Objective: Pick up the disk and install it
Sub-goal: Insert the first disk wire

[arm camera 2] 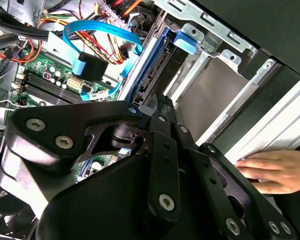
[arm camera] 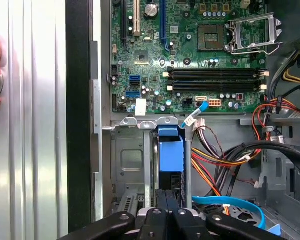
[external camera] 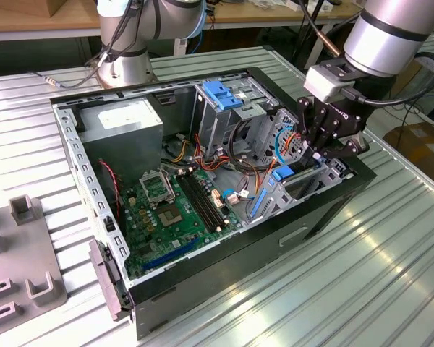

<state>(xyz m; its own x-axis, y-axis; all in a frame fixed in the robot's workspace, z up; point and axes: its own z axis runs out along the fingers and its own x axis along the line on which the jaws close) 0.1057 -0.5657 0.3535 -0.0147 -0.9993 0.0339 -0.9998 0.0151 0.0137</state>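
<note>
The gripper point(external camera: 320, 150) hangs over the front corner of the machine at the exterior view's right. Its black fingers point(arm camera: 160, 202) are clenched together and their tips meet the outer end of the disk. We cannot tell whether they nip a tab there or only press on it. Beneath everything is the ribbed metal tabletop point(external camera: 362, 275), which carries the computer case point(external camera: 224, 271). The case lies on its side with the panel off, and we judge that this lets the arm reach in from above. Inside, the grey power-supply box point(external camera: 123, 123) fills the far corner and the green motherboard point(external camera: 173, 210) covers the floor of the case. Both are well apart from the work. The metal drive bay point(arm camera: 130, 165) stands along the front wall, just below the gripper. The disk point(arm camera: 171, 155) stands on edge in the bay's slot with its blue rail toward us. We think that lines the rails up with the bay's guides, and it appears well inside the bay. The flat blue data cable point(arm camera 2: 102, 32) loops beside the bay, clear of the slot. A person's hand point(arm camera 2: 275, 170) rests on the tabletop just outside the case wall.
</note>
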